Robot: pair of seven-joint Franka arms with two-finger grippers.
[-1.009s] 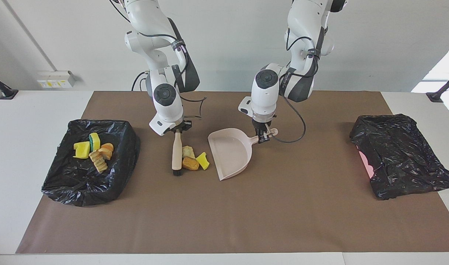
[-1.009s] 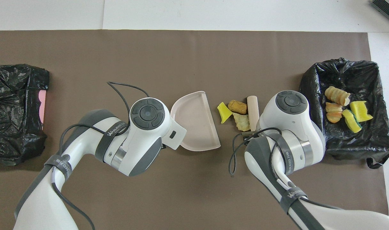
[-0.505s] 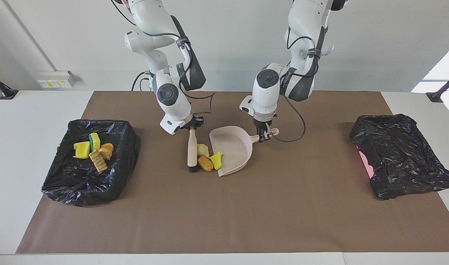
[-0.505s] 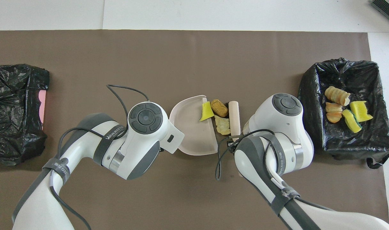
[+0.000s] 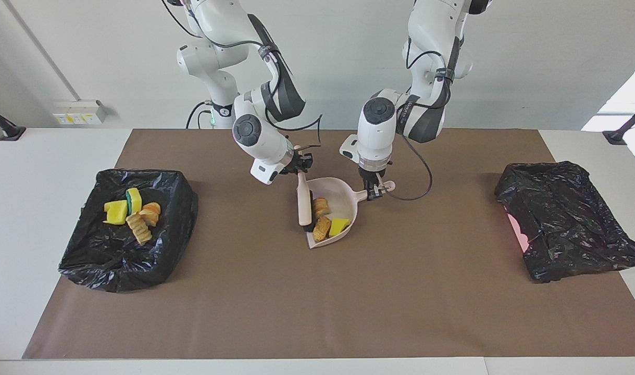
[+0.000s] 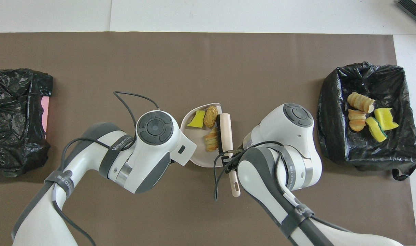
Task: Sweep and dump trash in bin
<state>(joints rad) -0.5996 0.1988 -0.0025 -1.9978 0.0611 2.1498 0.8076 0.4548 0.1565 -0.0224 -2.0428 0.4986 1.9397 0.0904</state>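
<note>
surface: brown mat (image 5: 317, 302) over a white table, plain pale wall at the robots' end.
change: a sec ago we saw 3 bits loose on the mat between brush and pan — now all 3 sit inside the dustpan (image 5: 343, 198), brush (image 5: 303, 204) swept up to its mouth.
meaning: we judge the sweep done for this batch; lift & dump comes next.
right gripper (image 5: 300, 162): fingers clamped on the brush handle, over the pan's edge toward the right arm's end.
left gripper (image 5: 372, 191): pinched shut on the pan's handle, pan flat on the mat at mid-table.
trash count: 7 bits — 3 in pan (1 yellow sponge piece (image 5: 339, 225), 2 orange-brown lumps (image 5: 321, 228)), 4 in the open bin (image 5: 83, 260).
bins: 2 black-bagged — open one at the right arm's end, 2nd bin (image 5: 567, 229) at the left arm's end, no trash visible in it.
tools: 1 brush, 1 pan.
</note>
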